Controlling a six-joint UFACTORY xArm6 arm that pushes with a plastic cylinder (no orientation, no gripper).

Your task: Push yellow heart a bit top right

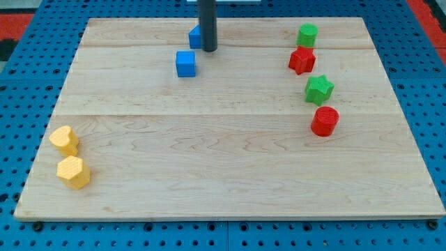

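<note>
The yellow heart (63, 139) lies near the board's left edge, low in the view. A yellow hexagon (74, 172) lies just below it. My tip (208, 49) rests near the view's top, centre-left, touching or just beside a blue block (196, 37) that the rod partly hides. A blue cube (185, 63) lies just below-left of the tip. The tip is far to the upper right of the yellow heart.
On the view's right stand a green cylinder (306, 34), a red star-like block (302, 61), a green star (319, 89) and a red cylinder (325, 120). The wooden board (223, 160) lies on a blue pegboard.
</note>
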